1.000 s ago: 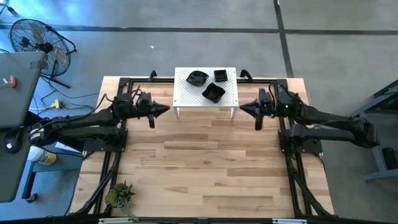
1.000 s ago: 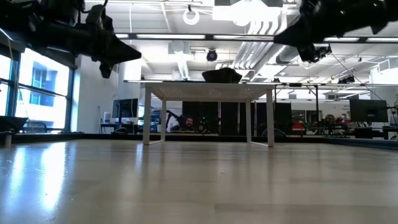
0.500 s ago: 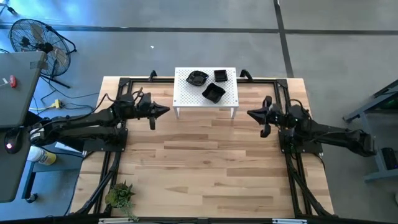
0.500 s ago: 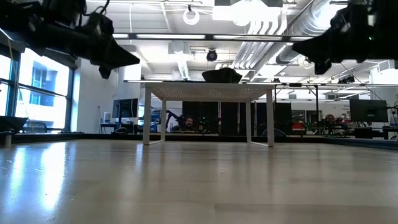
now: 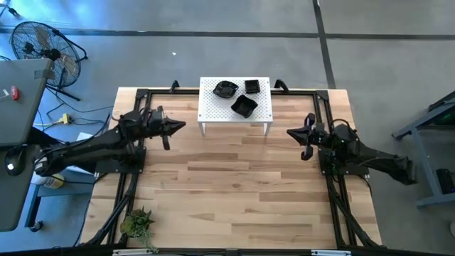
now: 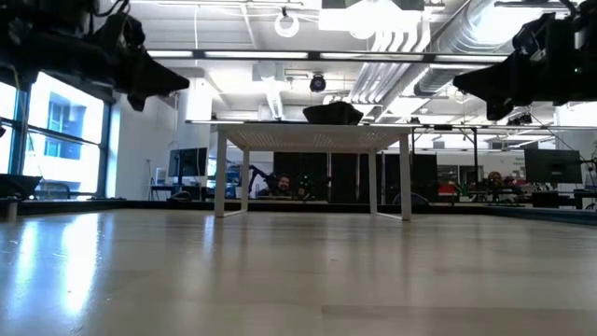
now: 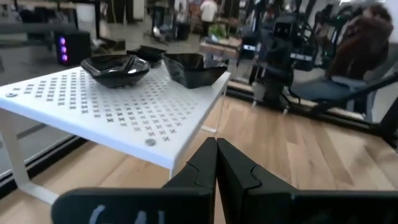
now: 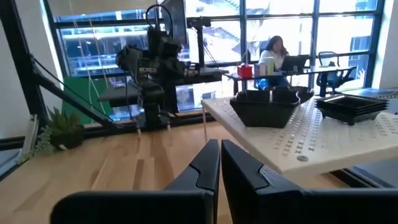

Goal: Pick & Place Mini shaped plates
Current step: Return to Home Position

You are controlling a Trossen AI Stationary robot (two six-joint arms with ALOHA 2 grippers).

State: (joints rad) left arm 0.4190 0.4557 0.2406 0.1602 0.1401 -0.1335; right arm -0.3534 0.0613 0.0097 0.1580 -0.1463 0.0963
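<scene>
Plates [image 5: 244,106] sit in three stacks on the rack [image 5: 212,112] at the far edge of the table [image 5: 234,178]. One stack is nearer the front and two are behind it. They look grouped by outline, like with like, so I judge the sorting done. I see no plate down on the table.

My left gripper [image 5: 179,126] hangs beside the rack's left end, above the wood and apart from the rack, pointing inward. Its fingers are pressed flat together with nothing between them. I take that as sensible, since there is nothing left to carry and a closed tip is less likely to catch the rack's edge. My right gripper [image 5: 291,131] mirrors it off the rack's right end, a little farther out. It points inward too, with its fingers likewise together and empty.

Both arms are held well up at the table's sides. That reads to me as the rest pose, or close to it, and it keeps me off the stacks. The main risk I can see is a careless swing clipping a rack leg and shaking the plates. The plant [image 5: 137,222] at the near left corner is well apart from either arm.
</scene>
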